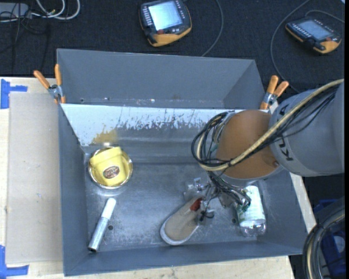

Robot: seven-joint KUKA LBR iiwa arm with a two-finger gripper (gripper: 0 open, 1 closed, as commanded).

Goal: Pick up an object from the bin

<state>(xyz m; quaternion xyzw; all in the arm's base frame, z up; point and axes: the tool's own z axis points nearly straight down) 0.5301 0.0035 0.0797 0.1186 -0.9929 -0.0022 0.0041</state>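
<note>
While the arm reaches in from the right, its gripper hangs low over the front middle of the grey bin.
It sits at the upper right end of a flat grey-beige oval piece, shaped like a shoe insole, which lies slantwise on the floor near the front wall. Whether the gripper is open or closed, touches that piece or has hold of anything, I cannot tell. Just to its right lies a clear plastic bottle with a green label. Well apart at the left, a round yellow tub stands upright, and a white and silver tube lies in front of it.
</note>
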